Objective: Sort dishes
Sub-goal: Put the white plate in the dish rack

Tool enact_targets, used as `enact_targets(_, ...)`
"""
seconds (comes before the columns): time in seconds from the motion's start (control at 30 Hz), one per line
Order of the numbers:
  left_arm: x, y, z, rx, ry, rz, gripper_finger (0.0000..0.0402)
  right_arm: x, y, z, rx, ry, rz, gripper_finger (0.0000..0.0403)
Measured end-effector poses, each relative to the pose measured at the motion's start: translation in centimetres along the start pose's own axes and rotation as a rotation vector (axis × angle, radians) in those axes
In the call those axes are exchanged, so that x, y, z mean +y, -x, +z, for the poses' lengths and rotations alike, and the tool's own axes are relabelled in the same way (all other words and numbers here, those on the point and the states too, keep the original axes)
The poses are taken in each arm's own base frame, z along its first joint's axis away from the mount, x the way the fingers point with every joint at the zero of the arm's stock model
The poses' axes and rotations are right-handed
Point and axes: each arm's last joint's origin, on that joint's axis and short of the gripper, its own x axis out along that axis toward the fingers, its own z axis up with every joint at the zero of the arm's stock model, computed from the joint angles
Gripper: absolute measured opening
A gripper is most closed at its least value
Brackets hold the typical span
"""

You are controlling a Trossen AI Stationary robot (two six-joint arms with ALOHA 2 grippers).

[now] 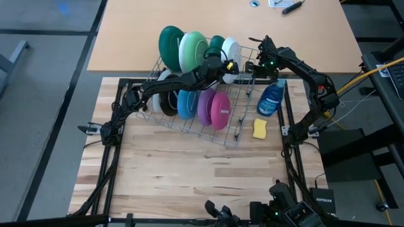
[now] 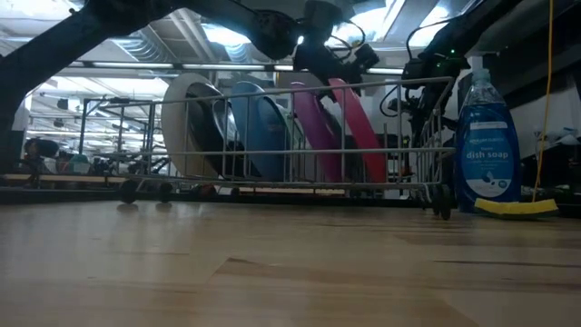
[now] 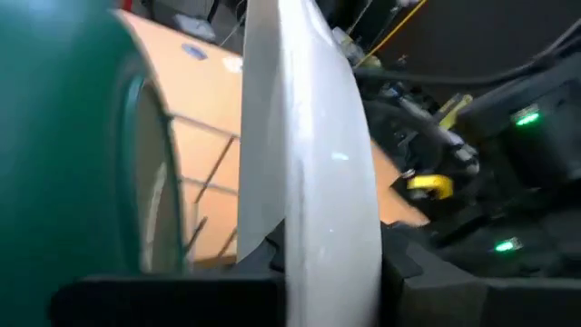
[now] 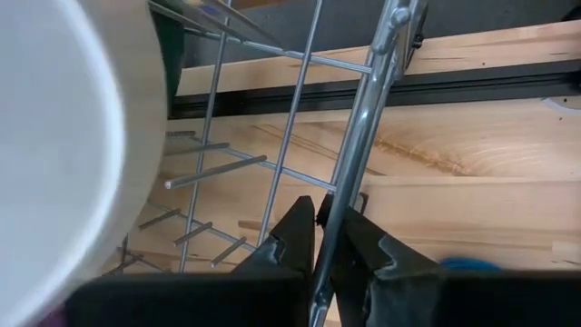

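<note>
We see the left tool [image 1: 228, 65] closed on the rim of the white plate [image 3: 309, 154], which stands upright in the wire rack [image 1: 243, 123] on the desk [image 1: 189, 164], beside a dark green plate [image 3: 64, 136]. The right tool [image 4: 325, 238] is clamped narrowly on a rack wire at the rack's far corner.

Rack [image 1: 237, 129]: silver wire. Back-row dishes: dark green plate [image 1: 169, 45], light green plate [image 1: 191, 50], white plate [image 1: 230, 52]. Front: blue bowl [image 1: 186, 103], purple bowl [image 1: 206, 106], pink bowl [image 1: 220, 110]; blue soap bottle [image 1: 271, 99], yellow sponge [image 1: 259, 128].

Shiny wire rack [image 1: 243, 116], glossy plates [image 1: 192, 50]
</note>
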Motion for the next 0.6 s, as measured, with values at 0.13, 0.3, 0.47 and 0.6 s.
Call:
enact_targets(0.13,-0.7,0.3,0.5,-0.028,0.005,-0.06,0.0047,0.0,0.1,0.0,0.001,0.004,0.008,0.0024)
enact_targets(0.3,-0.7,0.2,1.0,-0.054,0.0,-0.078,0.0044,0.1,0.1,0.0,0.005,0.012,0.024,0.0024)
enact_targets(0.47,0.0,0.0,0.6,0.003,0.022,-0.022,0.0047,0.2,0.1,0.0,0.007,0.012,0.028,0.0024)
enact_targets(0.6,0.3,0.0,0.3,0.037,0.025,-0.001,0.0048,0.2,0.1,0.0,0.008,0.012,0.028,0.0024)
